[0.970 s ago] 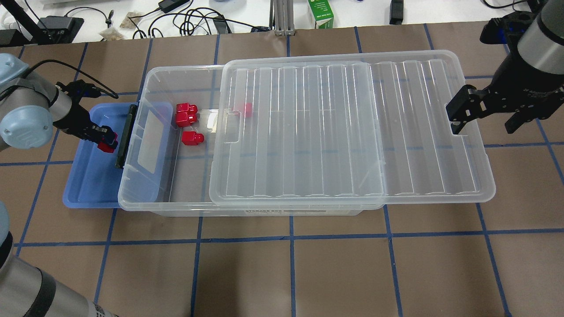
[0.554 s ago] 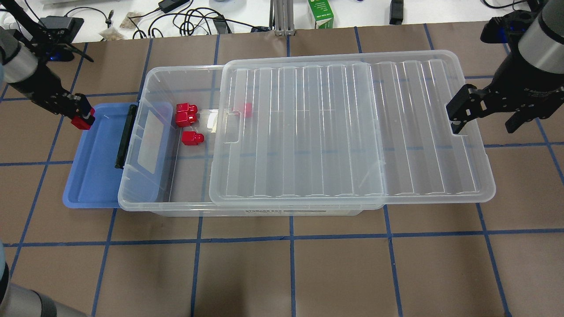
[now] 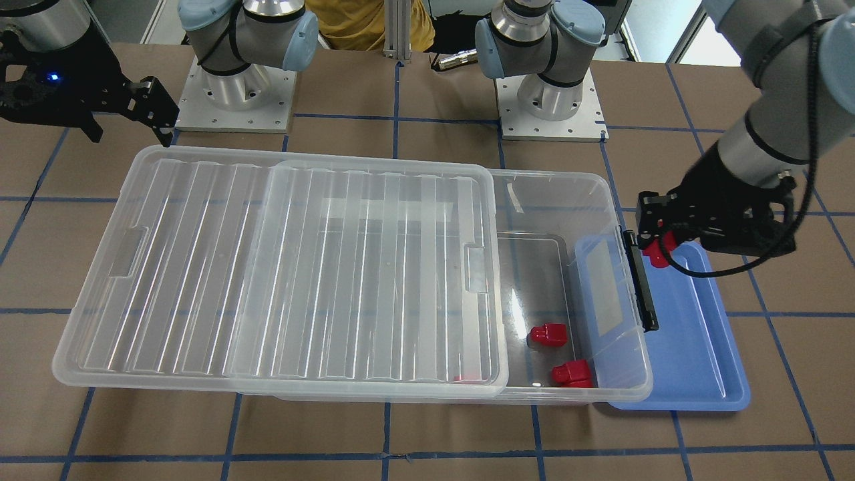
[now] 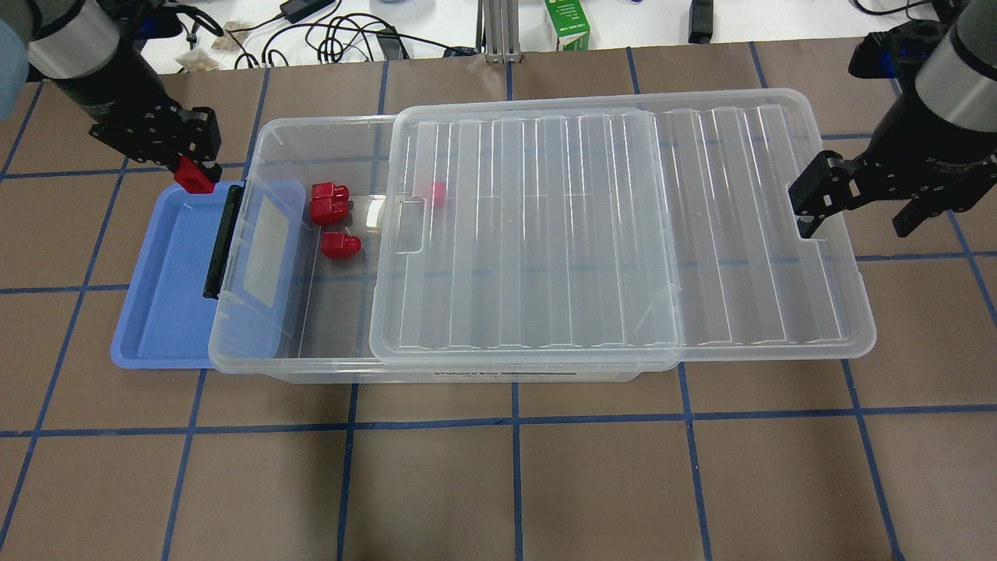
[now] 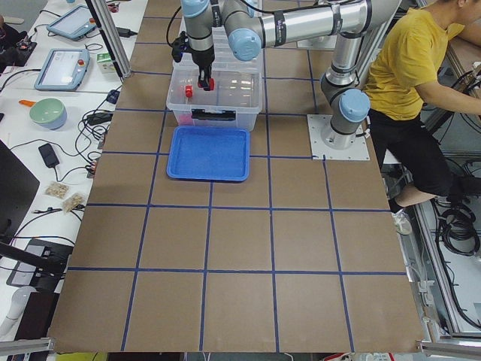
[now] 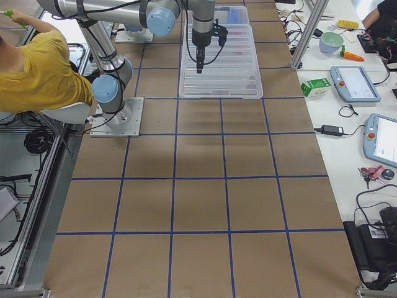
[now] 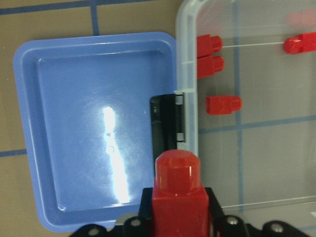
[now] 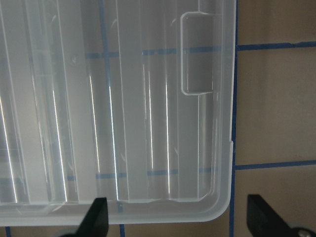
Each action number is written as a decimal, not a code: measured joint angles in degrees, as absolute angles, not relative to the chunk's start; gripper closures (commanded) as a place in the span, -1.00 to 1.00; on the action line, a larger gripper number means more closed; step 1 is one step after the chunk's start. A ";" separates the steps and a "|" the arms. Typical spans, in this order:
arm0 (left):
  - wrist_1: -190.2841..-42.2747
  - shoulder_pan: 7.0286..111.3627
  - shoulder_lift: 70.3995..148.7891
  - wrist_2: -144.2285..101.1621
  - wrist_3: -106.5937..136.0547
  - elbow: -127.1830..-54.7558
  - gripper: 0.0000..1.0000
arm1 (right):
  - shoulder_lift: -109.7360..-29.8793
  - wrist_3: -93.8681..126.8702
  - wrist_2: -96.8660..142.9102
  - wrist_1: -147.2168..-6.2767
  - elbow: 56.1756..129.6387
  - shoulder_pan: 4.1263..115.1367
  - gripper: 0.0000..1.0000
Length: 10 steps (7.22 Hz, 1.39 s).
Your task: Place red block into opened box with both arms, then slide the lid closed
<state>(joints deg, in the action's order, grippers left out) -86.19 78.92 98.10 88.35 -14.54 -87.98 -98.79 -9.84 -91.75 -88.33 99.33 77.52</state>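
My left gripper (image 4: 195,173) is shut on a red block (image 4: 196,179), held above the far corner of the blue tray (image 4: 160,304), just left of the box (image 4: 269,136). In the left wrist view the block (image 7: 177,195) sits upright between the fingers, beside the box's black latch (image 7: 163,123). Three red blocks (image 4: 333,220) lie in the open left part of the box, and another (image 4: 438,193) shows through the lid (image 4: 623,234). The lid is slid right and overhangs the box's right end. My right gripper (image 4: 861,212) stands open at the lid's right edge (image 8: 224,123).
The blue tray lies partly under the box's latch end. Both arm bases (image 3: 237,87) stand on the near side of the box. Cables and a green carton (image 4: 567,23) lie beyond the table's far edge. A person in a yellow shirt (image 5: 421,68) sits by the robot.
My left gripper has lifted the red block out of the tray, swung away to the far left, then come right toward the box's far corner. The right arm, lid and box have not moved.
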 measured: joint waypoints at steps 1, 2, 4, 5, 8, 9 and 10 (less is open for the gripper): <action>-82.97 81.17 97.47 89.01 -11.45 -91.36 0.89 | -98.79 -9.87 -91.74 -88.33 99.35 77.52 -1.00; -78.32 82.84 97.36 89.28 -9.35 -95.51 0.89 | -98.79 -9.88 -91.70 -88.33 99.36 77.52 -1.00; -67.06 84.77 98.73 89.04 -7.15 -103.24 0.89 | -98.79 -9.87 -91.67 -88.29 99.39 77.52 -1.00; -63.46 85.13 99.52 88.83 -6.85 -105.46 0.89 | -98.79 -9.91 -91.69 -88.29 99.47 77.52 -1.00; -60.76 85.55 101.91 88.73 -6.35 -109.39 0.89 | -98.74 -9.93 -91.76 -88.29 99.70 77.52 -1.00; -60.65 85.67 102.28 88.75 -6.18 -109.94 0.89 | -98.75 -9.93 -91.71 -88.31 99.73 77.52 -1.00; -60.62 86.01 102.53 88.76 -5.80 -110.18 0.89 | -98.77 -9.91 -91.68 -88.32 99.75 77.52 -1.00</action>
